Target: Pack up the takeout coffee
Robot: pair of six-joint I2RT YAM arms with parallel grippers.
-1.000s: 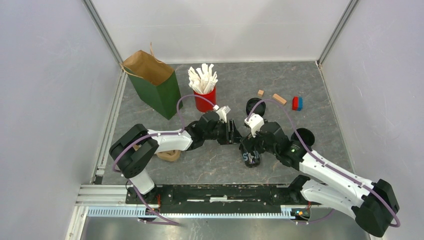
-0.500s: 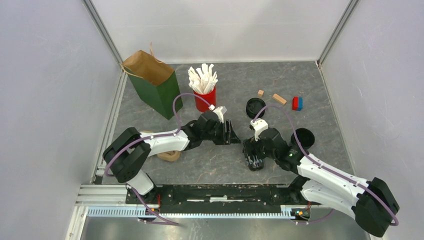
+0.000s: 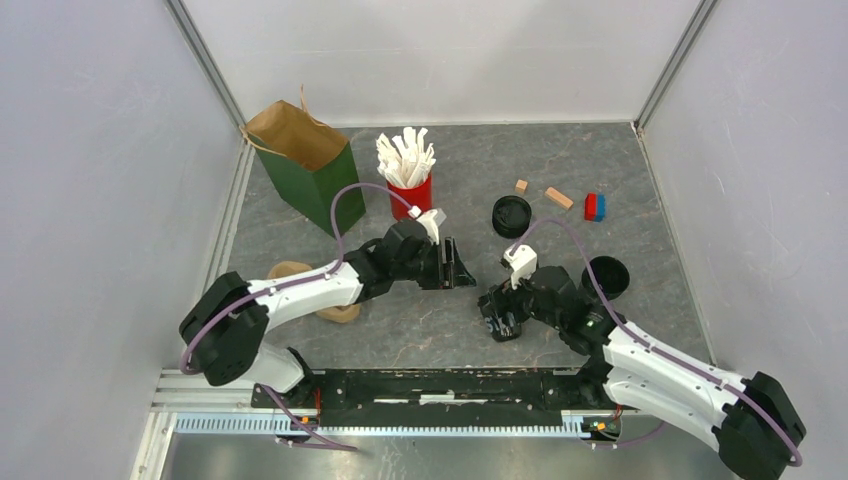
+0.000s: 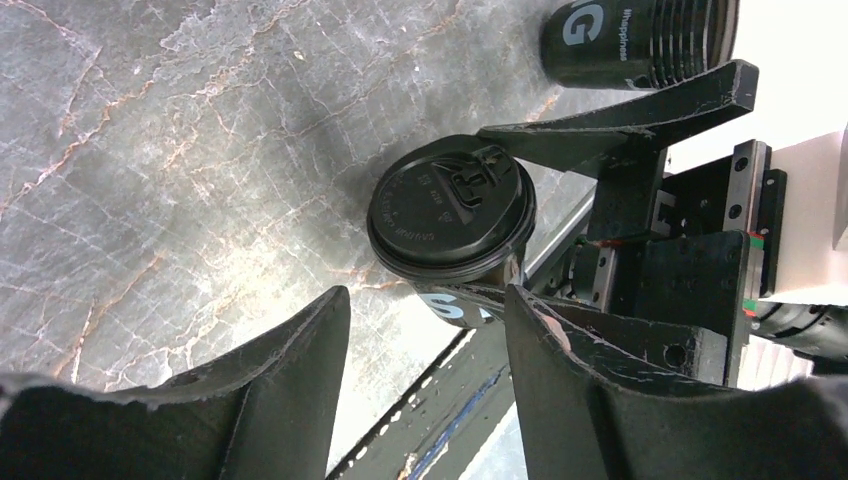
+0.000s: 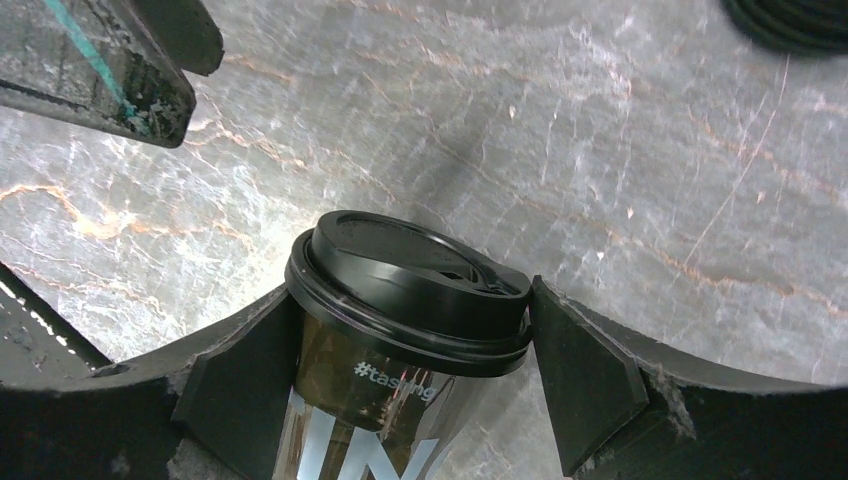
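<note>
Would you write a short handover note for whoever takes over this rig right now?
Left gripper: open, empty, facing the cup.
Right gripper: jaws either side of the cup; firm grip unclear.
Cup: near the middle of the table, lid on.
Bag: standing open, rear left.
Done: lid fitted.
Left: put the cup in the bag.

Black lidded coffee cup (image 5: 360,400), white lettering, within right claw (image 5: 405,335)
</note>
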